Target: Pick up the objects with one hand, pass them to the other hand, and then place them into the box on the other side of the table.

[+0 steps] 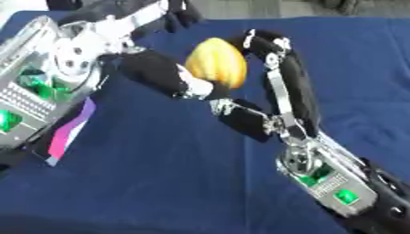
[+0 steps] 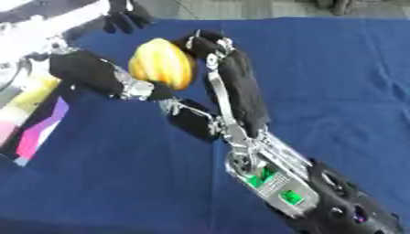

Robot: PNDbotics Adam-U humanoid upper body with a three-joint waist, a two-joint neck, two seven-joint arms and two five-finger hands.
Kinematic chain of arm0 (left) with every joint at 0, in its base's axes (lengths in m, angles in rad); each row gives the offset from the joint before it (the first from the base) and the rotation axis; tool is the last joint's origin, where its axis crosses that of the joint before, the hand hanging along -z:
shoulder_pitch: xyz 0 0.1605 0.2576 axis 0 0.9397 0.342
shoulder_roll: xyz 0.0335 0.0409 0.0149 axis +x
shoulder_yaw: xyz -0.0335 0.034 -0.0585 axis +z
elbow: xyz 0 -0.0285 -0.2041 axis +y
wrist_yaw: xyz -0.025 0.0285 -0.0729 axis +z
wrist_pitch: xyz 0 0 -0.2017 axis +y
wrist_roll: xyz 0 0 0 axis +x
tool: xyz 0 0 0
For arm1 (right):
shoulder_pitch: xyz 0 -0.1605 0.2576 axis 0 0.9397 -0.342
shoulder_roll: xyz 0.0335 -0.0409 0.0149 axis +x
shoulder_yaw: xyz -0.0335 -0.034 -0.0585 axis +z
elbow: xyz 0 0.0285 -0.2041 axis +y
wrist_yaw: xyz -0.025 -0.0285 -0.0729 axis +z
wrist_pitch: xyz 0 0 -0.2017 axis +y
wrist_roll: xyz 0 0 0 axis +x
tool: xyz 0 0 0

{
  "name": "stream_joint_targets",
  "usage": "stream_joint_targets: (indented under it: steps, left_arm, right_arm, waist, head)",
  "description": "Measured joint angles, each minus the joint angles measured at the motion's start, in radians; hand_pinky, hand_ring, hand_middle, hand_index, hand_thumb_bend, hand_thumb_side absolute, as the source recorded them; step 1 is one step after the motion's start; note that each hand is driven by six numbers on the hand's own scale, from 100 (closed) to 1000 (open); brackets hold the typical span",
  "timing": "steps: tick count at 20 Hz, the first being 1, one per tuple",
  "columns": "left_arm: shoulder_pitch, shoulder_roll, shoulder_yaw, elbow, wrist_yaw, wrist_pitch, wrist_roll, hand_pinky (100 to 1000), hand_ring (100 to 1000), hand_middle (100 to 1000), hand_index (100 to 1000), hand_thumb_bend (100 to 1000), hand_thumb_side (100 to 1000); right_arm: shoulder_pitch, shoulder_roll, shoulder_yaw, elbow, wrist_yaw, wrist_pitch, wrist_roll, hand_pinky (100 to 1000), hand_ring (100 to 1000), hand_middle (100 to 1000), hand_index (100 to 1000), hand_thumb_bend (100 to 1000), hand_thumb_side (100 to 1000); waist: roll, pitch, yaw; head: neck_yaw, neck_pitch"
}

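A yellow-orange oval fruit is held up above the blue table. My right hand comes in from the lower right. Its long fingers curl over the fruit's top and far side, and its thumb stands below. My left hand reaches in from the upper left, its black thumb against the fruit's lower left side. Some of its fingers stretch out at the top, away from the fruit. The box, with a pink, white and purple side, stands at the left edge.
The blue cloth covers the whole table. My left forearm, silver with green lights, lies over the box area at the left. My right forearm fills the lower right corner.
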Motion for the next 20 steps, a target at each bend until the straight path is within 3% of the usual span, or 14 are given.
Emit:
stream_joint_targets:
  steps: [5, 8, 11, 13, 15, 18, 20]
  left_arm:
    - [0.0, -0.017, -0.002, 0.011, 0.005, 0.009, 0.009, 847, 797, 761, 812, 682, 458]
    - [-0.002, -0.026, -0.001, 0.012, 0.017, 0.018, 0.018, 836, 785, 731, 767, 637, 406]
    - [-0.008, -0.037, -0.001, 0.011, 0.041, 0.026, 0.026, 796, 733, 669, 718, 493, 277]
    - [-0.009, -0.039, -0.002, 0.01, 0.065, 0.031, 0.031, 768, 677, 616, 680, 334, 122]
    - [-0.011, -0.044, -0.003, 0.007, 0.09, 0.034, 0.034, 751, 645, 580, 633, 261, 100]
    - [-0.013, -0.047, -0.013, 0.005, 0.12, 0.034, 0.034, 725, 599, 521, 559, 247, 100]
    - [-0.013, -0.047, -0.02, 0.009, 0.131, 0.031, 0.031, 703, 572, 483, 500, 308, 100]
  right_arm:
    - [0.0, -0.003, 0.003, 0.0, 0.007, -0.01, 0.014, 732, 539, 461, 582, 100, 100]
    - [0.0, -0.003, 0.005, 0.0, 0.012, -0.011, 0.022, 734, 539, 461, 583, 100, 100]
    - [0.0, -0.005, 0.012, 0.0, 0.013, -0.005, 0.031, 734, 539, 461, 583, 100, 100]
    - [0.0, -0.005, 0.016, 0.0, 0.016, -0.001, 0.036, 734, 538, 460, 582, 100, 100]
    - [0.002, -0.005, 0.021, 0.0, 0.016, 0.005, 0.041, 734, 539, 460, 582, 100, 100]
    - [0.004, -0.008, 0.022, 0.0, 0.019, 0.01, 0.046, 734, 538, 460, 583, 100, 100]
    - [0.004, -0.011, 0.022, 0.0, 0.021, 0.01, 0.047, 734, 539, 461, 583, 100, 100]
  waist:
    - [0.0, 0.001, 0.0]
    - [-0.002, 0.001, 0.001]
    - [-0.003, 0.001, 0.002]
    - [-0.003, 0.001, 0.002]
    - [-0.003, 0.001, 0.002]
    - [-0.004, 0.002, 0.002]
    - [-0.004, 0.003, 0.002]
  head:
    - [0.0, 0.0]
    - [0.0, 0.0]
    - [0.0, 0.0]
    - [0.0, 0.0]
    - [-0.001, 0.0]
    - [-0.001, 0.0]
    - [-0.001, 0.0]
